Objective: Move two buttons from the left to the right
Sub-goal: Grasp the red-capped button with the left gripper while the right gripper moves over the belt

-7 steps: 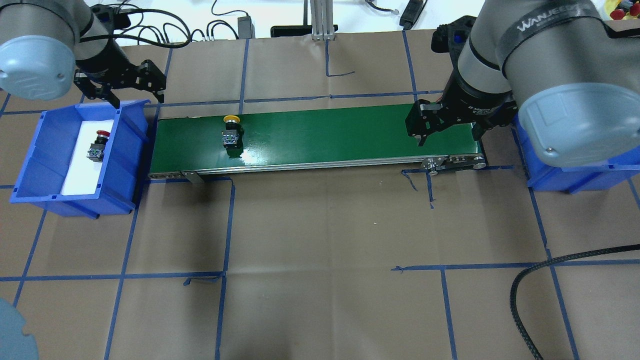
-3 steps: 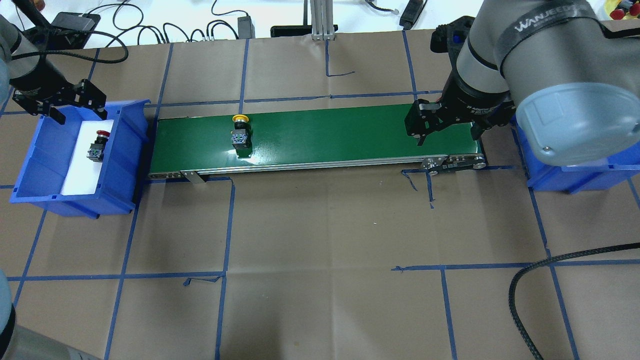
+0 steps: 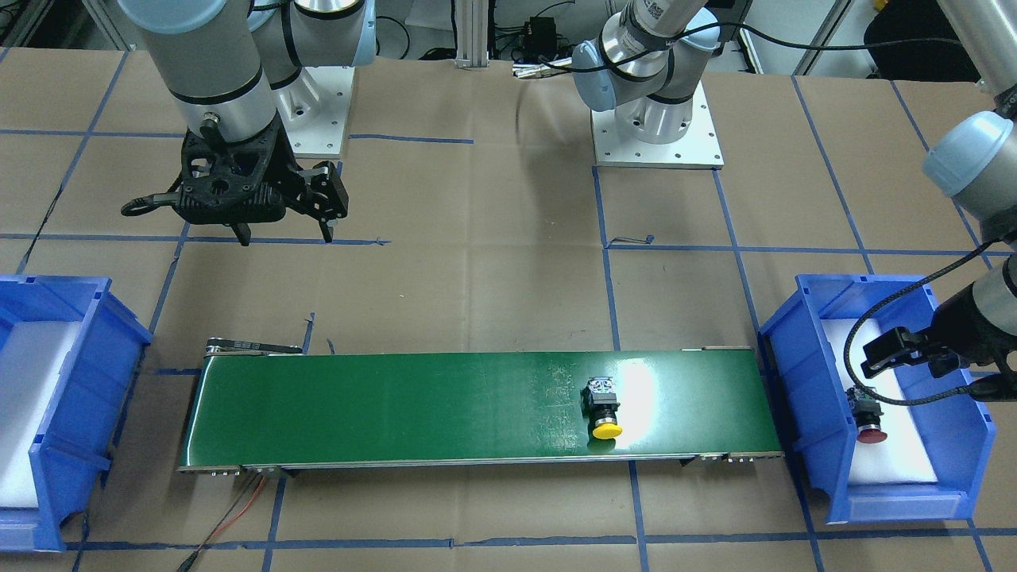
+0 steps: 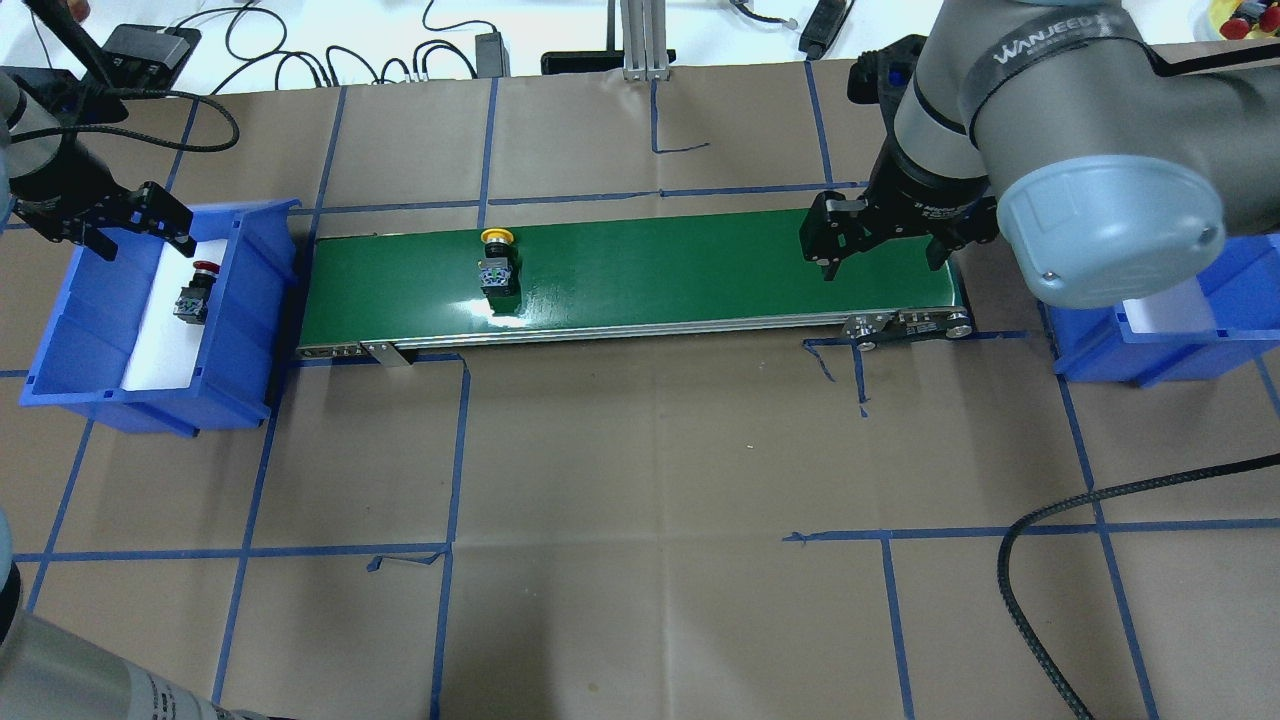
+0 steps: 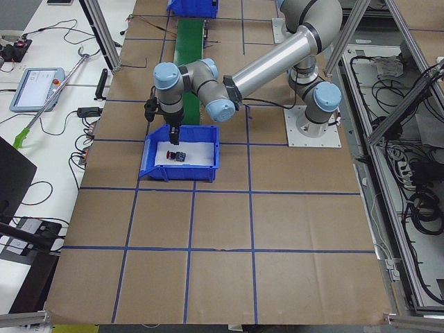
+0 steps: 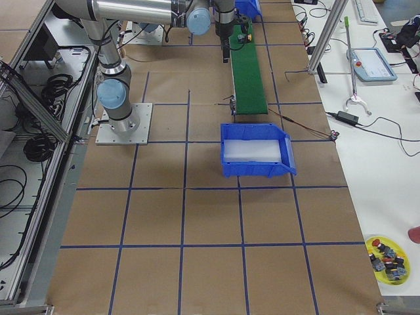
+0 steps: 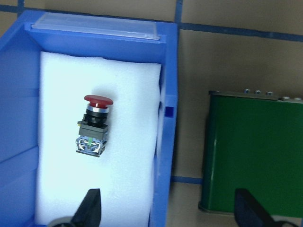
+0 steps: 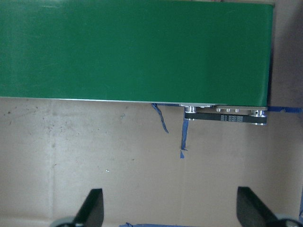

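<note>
Yellow button (image 4: 497,262) on the belt (image 4: 650,270), within its left third, lying on its side: cap toward the belt's far edge, away from the robot, grey-green block toward the near edge. Touched by nothing but the belt. Red button (image 4: 192,295) off the belt altogether, in the left bin (image 4: 262,300) just past the belt's left end, on its side on white foam (image 4: 160,340), cap likewise toward the far side. Left gripper (image 4: 147,248) beyond the belt's left end too, hovering over the far part of that bin, fingers spread wide with nothing between them, apart from the red button; in its wrist view, the two fingertips (image 7: 91,208) framing foam, bin wall and the belt's end. Right gripper (image 4: 884,268) raised over the belt's right end, well apart from the yellow button, fingers likewise spread and empty; under it in the wrist view, green belt and brown paper. Right bin (image 4: 1090,355) just past the belt's right end, partly hidden by the right arm, white foam inside. Under the belt, a table (image 4: 650,450) in brown paper with a grid of blue tape (image 4: 455,450); a black cable (image 4: 1003,575) hanging above it, on the near side of the belt's right end
</note>
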Tool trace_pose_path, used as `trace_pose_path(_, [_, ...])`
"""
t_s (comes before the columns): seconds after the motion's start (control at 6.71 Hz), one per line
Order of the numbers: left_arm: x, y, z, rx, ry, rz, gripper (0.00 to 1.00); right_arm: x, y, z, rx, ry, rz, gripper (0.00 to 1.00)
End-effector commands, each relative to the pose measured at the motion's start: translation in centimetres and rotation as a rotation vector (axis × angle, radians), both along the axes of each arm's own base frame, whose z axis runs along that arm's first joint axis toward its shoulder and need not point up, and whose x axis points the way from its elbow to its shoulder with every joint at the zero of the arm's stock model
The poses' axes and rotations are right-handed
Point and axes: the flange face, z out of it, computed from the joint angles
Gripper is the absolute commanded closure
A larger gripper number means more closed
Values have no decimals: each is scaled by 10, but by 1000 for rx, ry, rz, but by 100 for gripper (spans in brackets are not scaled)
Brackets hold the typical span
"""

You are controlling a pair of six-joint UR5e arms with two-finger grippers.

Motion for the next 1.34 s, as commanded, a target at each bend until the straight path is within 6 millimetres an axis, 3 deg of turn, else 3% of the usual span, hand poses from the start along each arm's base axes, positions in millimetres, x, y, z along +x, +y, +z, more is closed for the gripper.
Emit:
trace_pose_path(0.0, [19,-2,-24,10,6,-29,0,1,-13,0,-76,-7,0,0])
trace_pose_path(0.3, [26,-4,-54,1,2,-30,0,2,-28,-4,-142,-12,0,0])
trace_pose_path(0.75, [31,-22,-115,10,14,-37,0,3,-41,-21,-132,-10,1,0])
trace_pose_path(1.19, [30,-25,-120,12,20,-37,0,4,-56,-39,-133,-8,2,0])
